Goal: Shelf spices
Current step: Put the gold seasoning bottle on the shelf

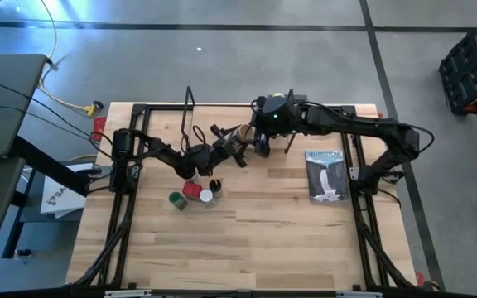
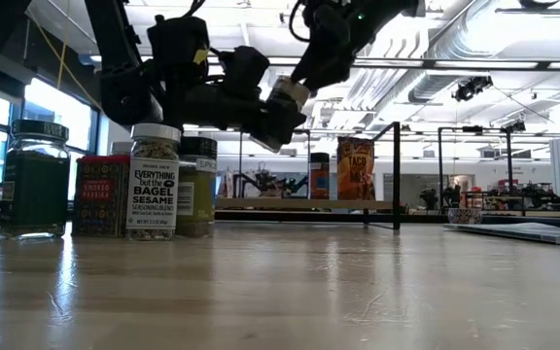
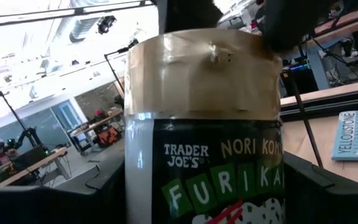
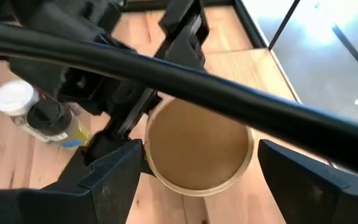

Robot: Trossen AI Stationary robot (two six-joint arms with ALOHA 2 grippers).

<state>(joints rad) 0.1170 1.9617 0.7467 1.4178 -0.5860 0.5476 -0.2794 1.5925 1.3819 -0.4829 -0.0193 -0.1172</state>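
Note:
A furikake jar [image 3: 204, 149] with a dark label and a tan lid [image 4: 197, 146] is held in the air over the far middle of the table [image 1: 240, 135]. My left gripper [image 1: 226, 145] is shut on its body, and my right gripper [image 1: 259, 136] is open round its lid. Several spice jars [image 1: 193, 193] stand on their bases on the tabletop, left of centre. The light-wood shelf [image 2: 290, 204] lies behind them and carries a dark jar [image 2: 319, 175] and an orange taco packet [image 2: 355, 167]. My left gripper pinches the jar's labelled body [image 3: 135, 186] between its two fingers, coming from the table's left. The jar is lifted clear of the table and tilted, its lid pointing away from the gripper [image 2: 285, 97]. My right gripper has one finger on each side of the tan lid's rim [image 4: 149, 155], coming from above and from the table's right. The fingers [image 4: 114, 171] are not yet closed on the lid. The jar stays clear of the table between both grippers.
A grey-blue booklet [image 1: 327, 175] lies flat at the right. The shelf's black wire upright [image 2: 397, 175] stands at its right end. The low view shows a green jar [image 2: 34, 180], a red paprika tin [image 2: 100, 194] and a sesame blend jar [image 2: 154, 182] close together.

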